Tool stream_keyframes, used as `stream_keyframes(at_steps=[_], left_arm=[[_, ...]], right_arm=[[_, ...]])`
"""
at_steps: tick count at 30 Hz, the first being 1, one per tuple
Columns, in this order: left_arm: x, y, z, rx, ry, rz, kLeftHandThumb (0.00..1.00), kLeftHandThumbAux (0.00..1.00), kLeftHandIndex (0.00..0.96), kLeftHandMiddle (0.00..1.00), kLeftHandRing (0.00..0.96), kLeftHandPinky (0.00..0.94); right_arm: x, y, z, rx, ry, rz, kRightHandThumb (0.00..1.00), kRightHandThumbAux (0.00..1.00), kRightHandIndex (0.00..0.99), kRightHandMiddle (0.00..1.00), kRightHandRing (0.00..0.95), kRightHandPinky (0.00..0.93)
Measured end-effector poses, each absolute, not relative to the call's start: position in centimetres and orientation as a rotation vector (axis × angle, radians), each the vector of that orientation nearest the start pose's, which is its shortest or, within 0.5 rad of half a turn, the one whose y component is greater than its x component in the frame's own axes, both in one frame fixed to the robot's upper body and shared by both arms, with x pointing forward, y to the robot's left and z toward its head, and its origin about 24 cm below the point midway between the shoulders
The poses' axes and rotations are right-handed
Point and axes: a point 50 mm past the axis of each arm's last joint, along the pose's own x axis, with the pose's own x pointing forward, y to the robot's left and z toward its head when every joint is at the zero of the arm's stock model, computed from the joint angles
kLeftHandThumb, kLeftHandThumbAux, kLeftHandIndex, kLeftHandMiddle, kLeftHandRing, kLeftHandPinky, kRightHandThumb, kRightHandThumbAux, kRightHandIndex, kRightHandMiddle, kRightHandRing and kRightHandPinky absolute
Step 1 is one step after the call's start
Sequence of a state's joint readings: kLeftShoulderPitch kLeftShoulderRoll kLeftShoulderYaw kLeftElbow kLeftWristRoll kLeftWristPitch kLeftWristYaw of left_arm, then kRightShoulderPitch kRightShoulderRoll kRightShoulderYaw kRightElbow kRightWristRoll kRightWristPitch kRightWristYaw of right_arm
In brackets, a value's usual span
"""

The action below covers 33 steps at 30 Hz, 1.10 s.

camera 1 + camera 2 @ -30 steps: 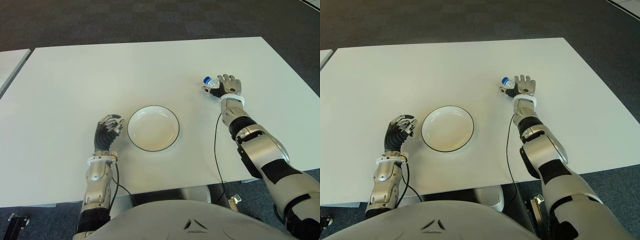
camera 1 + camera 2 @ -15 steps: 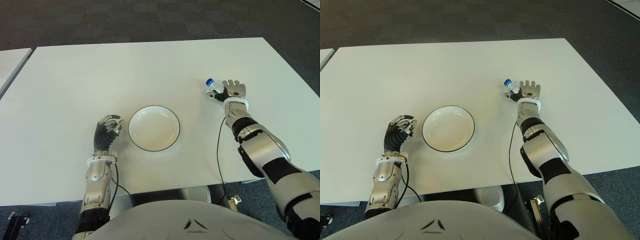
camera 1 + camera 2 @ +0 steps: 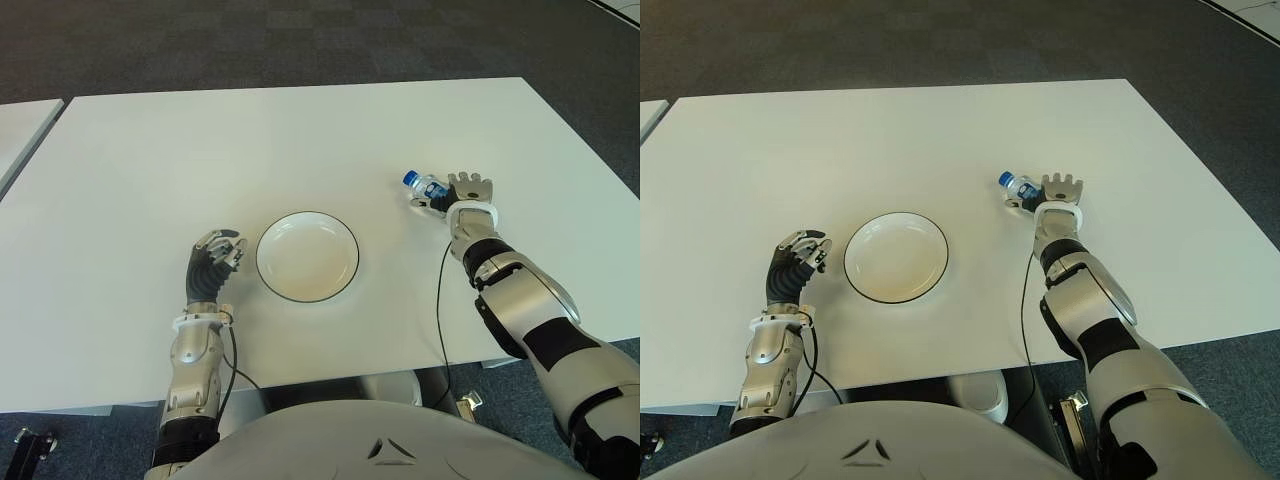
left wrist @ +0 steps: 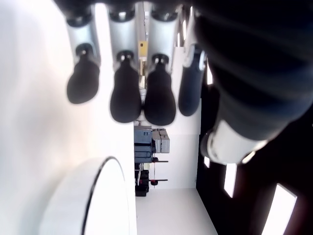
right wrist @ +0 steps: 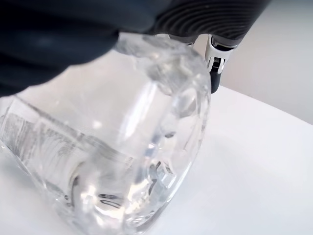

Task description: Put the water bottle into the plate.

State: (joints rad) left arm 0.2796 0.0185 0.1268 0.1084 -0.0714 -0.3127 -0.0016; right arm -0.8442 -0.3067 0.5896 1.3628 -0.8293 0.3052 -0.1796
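Over the last second our right hand (image 3: 468, 192) stays open as it comes down to the tabletop. Before, its fingers were spread above the water bottle (image 3: 424, 186), with the blue cap showing beside them. Now the fingers are still open beside the clear body, and the bottle lies tilted with its cap pointing toward our left and the far edge of the tabletop (image 3: 300, 130). In the right wrist view the transparent bottle (image 5: 117, 142) fills the picture and dark fingers (image 5: 58, 34) show above it, so we judge the hand is close to it but not yet clamped on it. The hand also sits a little closer to the near edge than one second ago.

The bottle is toward the right edge of the tabletop, well apart from the plate (image 3: 307, 256). We cannot tell for sure whether it is already lifted or touches the surface.

Our left hand (image 3: 212, 264) shows just beside the left side of the plate, near the near edge, in the same place as before. Its fingers are curled together and hold nothing, as the left wrist view shows.

For the task this means the grasp is not done yet and closing the hand on the bottle is next. We think the hand must then lift and move leftward to the plate, which is empty.
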Motion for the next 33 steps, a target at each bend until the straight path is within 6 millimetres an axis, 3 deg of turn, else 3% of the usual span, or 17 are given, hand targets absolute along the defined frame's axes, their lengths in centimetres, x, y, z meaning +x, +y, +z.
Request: stream_keyframes(at_steps=[14,24,28,30,33], left_arm=[[17.80,20.43,-1.21,-0.013,0.060,0.229,0.700,0.722,0.433,0.740,0.728,0.731],[17.77,20.45,-1.22,-0.012,0.061,0.230,0.701,0.722,0.433,0.736,0.724,0.723],[17.75,20.46,-1.24,-0.011,0.062,0.230,0.701,0.722,0.433,0.737,0.724,0.727],[17.73,20.47,-1.26,-0.010,0.063,0.230,0.701,0.722,0.433,0.740,0.728,0.732],[17.72,20.47,-1.30,-0.007,0.065,0.230,0.701,0.722,0.433,0.743,0.733,0.737]], right_arm=[[35.42,-22.24,1.54,-1.736,0.570,0.057,0.638,0.315,0.000,0.000,0.000,0.000],[35.42,-22.22,1.52,-1.726,0.573,0.056,0.609,0.424,0.000,0.000,0.000,0.014],[35.43,-22.18,1.53,-1.715,0.562,0.049,0.604,0.456,0.082,0.072,0.058,0.134],[35.43,-22.15,1.52,-1.705,0.549,0.040,0.663,0.603,0.282,0.146,0.116,0.178],[35.37,-22.07,1.43,-1.677,0.528,0.020,0.692,0.673,0.377,0.205,0.157,0.200]])
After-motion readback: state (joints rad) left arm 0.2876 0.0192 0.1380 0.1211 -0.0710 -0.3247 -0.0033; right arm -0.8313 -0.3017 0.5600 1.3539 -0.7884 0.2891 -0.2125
